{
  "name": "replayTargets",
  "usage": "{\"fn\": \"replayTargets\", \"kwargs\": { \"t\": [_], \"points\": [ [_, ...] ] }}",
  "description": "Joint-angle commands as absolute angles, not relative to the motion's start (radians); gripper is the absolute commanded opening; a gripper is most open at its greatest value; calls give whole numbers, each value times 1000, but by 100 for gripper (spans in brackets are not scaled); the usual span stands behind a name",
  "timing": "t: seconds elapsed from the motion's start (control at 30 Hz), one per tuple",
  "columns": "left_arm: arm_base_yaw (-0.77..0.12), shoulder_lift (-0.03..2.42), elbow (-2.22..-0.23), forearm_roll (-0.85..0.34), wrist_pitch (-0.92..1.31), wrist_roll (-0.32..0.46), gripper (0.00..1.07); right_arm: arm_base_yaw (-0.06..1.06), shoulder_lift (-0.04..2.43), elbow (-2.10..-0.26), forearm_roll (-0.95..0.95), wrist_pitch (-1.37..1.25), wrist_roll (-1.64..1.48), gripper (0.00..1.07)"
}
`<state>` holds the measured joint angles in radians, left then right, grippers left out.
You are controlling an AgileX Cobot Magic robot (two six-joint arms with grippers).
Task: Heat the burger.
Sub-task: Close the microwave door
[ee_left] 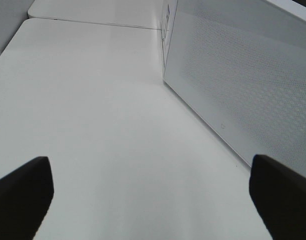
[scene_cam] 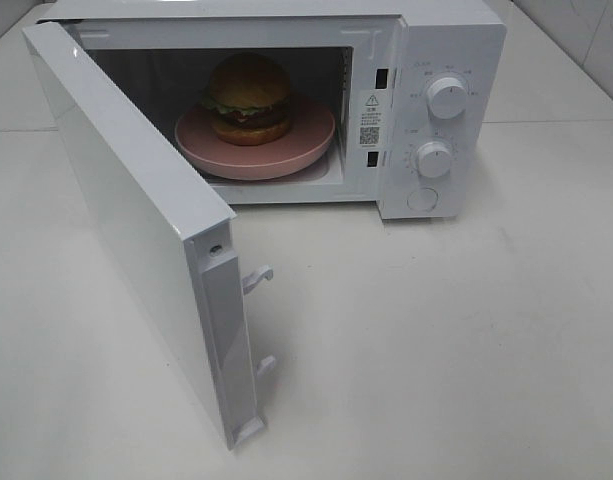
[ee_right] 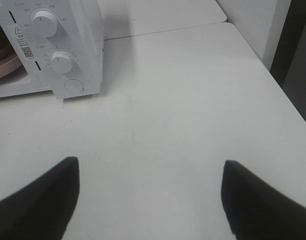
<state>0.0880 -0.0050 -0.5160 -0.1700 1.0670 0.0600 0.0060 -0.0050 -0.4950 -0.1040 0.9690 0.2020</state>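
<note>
The burger, brown bun with green and dark filling, sits on a round pink plate inside the white microwave. The microwave door stands swung wide open toward the front left. Neither arm shows in the exterior high view. My left gripper is open over bare table, with the door's outer face beside it. My right gripper is open and empty over the table, to the right of the microwave's two knobs. An edge of the pink plate shows in the right wrist view.
The white table spreads out in front of the microwave. The open door juts toward the table's front left, its latch hooks sticking out. A seam between tabletops runs behind the microwave. The table's right edge meets a wall.
</note>
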Motion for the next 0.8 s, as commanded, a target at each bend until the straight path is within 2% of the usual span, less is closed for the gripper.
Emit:
{"fn": "replayTargets", "kwargs": {
  "t": [0.03, 0.5, 0.63, 0.8],
  "points": [
    [89, 0, -516, -178, 1069, 58, 100, 0, -30, -492, -100, 964, 188, 76],
    [89, 0, -516, -189, 1068, 58, 100, 0, -30, -492, -100, 964, 188, 76],
    [86, 13, -526, -283, 1029, 66, 100, 0, -30, -492, -100, 964, 188, 76],
    [86, 81, -540, -337, 935, 84, 100, 0, -30, -492, -100, 964, 188, 76]
  ]
}}
